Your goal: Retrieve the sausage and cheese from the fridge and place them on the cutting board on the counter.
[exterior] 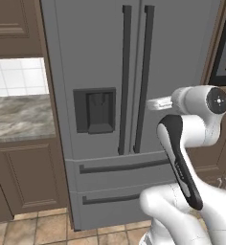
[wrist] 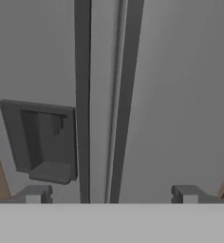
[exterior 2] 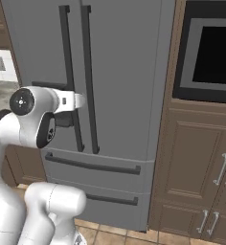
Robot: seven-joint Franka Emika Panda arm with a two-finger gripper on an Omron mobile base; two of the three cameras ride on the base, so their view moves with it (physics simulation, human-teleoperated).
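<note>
End effector (wrist: pixel 111 194) wide open, empty, facing the shut fridge (wrist: pixel 180 95) door handles (wrist: pixel 83 95)

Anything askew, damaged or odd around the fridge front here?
Nothing stands out. The fridge has both doors shut, its handles straight and parallel, the dispenser recess intact and both lower drawers closed. The gripper faces the handles with jaws open, holding nothing.

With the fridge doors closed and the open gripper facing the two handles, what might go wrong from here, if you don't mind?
1. The two long handles on the fridge stand close together; the open gripper spans both, so it might catch the wrong one, or both.
2. The dispenser recess lies just beside the left handle; drifting that way could snag a finger.
</note>
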